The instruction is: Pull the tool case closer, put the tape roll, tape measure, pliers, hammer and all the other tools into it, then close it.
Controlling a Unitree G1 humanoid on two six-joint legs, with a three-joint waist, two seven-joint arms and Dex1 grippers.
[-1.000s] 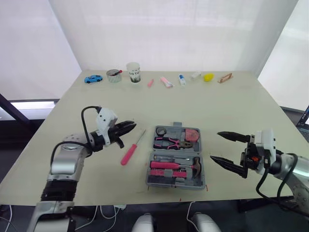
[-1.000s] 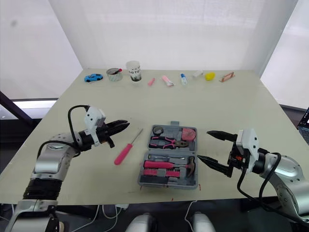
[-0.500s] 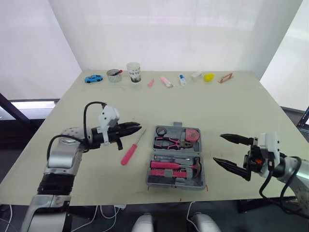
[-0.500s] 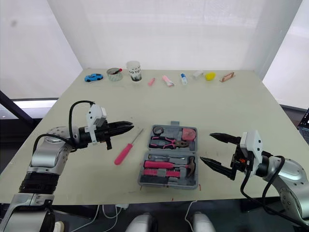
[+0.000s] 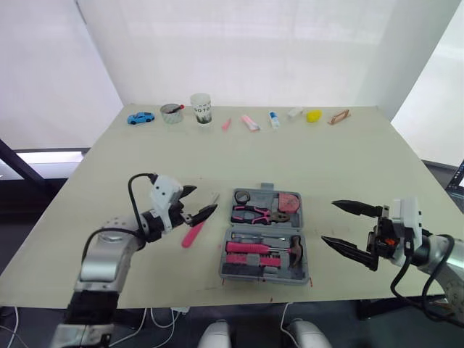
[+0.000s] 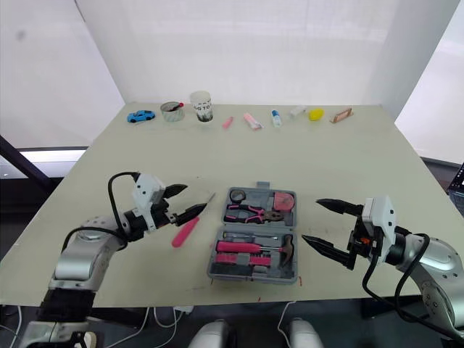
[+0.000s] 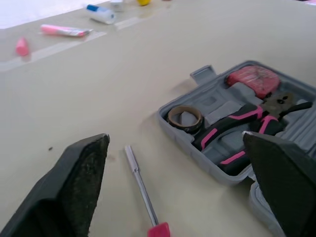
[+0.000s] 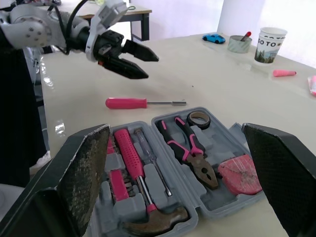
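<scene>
The tool case (image 5: pixel 264 235) lies opened flat near the front edge of the table (image 5: pixel 348 159). Its far half holds the tape roll (image 5: pixel 242 197), pliers (image 5: pixel 254 213) and tape measure (image 5: pixel 288 201); its near half holds the hammer (image 5: pixel 270 251) and other pink-handled tools, each pressed into its own moulded slot.

One tool is outside it — a pink screwdriver (image 6: pixel 184 232) lying on the table just left of the case, shaft pointing away from the robot.

The left gripper (image 5: pixel 201 200) hangs over that screwdriver with its fingers spread apart and angled down toward the handle, most likely set up that way so the two fingers can straddle the handle and pinch it.

The right gripper (image 5: pixel 330 221) waits to the right of the case, apart from it, fingers also wide apart and empty — probably parked there to leave room, and handy for steadying or folding the case shut once the screwdriver is in.

Beyond the case, a toy car (image 5: pixel 140 117), a paper cup (image 5: pixel 200 109) and other small items line the far edge.
</scene>
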